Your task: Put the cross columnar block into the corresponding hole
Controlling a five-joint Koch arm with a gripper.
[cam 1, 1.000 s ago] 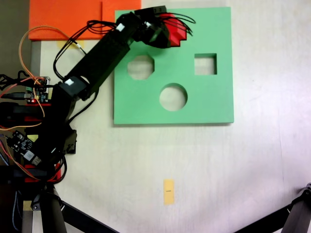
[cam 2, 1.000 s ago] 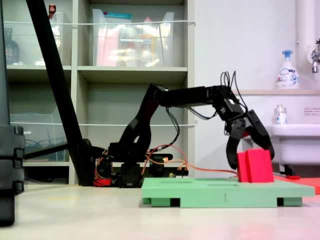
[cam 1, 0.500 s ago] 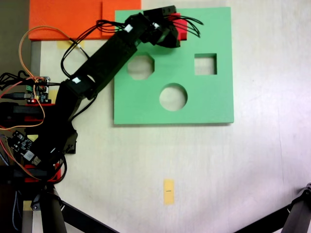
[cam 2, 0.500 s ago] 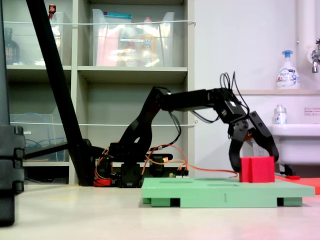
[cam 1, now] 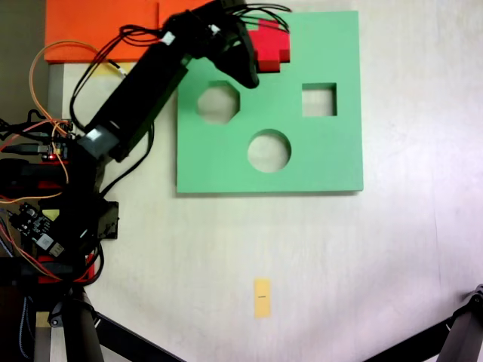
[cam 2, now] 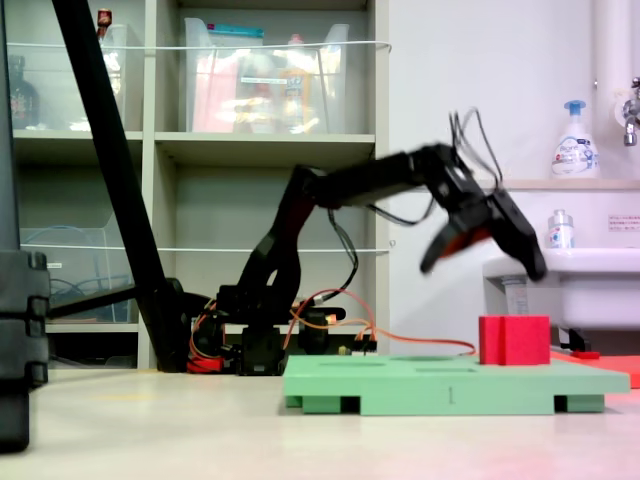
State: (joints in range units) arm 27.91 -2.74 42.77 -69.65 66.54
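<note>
The cross columnar block (cam 1: 272, 44) is bright red and stands upright at the far edge of the green foam board (cam 1: 324, 158). From the side, the block (cam 2: 513, 340) sticks up above the board (cam 2: 430, 385). The corresponding hole is hidden beneath the block. My gripper (cam 2: 485, 268) hangs above and just left of the block, clear of it, its jaws spread wide open with nothing between them. From above, the gripper (cam 1: 247, 45) lies just left of the block.
The board also has an octagonal cutout (cam 1: 218, 103), a square one (cam 1: 319, 99) and a round one (cam 1: 269, 151). An orange foam sheet (cam 1: 106, 26) lies at the top left. Wires and circuit boards (cam 1: 41, 151) crowd the left edge. A yellow tag (cam 1: 262, 297) marks the table.
The block went from tilted between the jaws to standing upright and lower on the board. The gripper opened, let it go and rose up and away.
</note>
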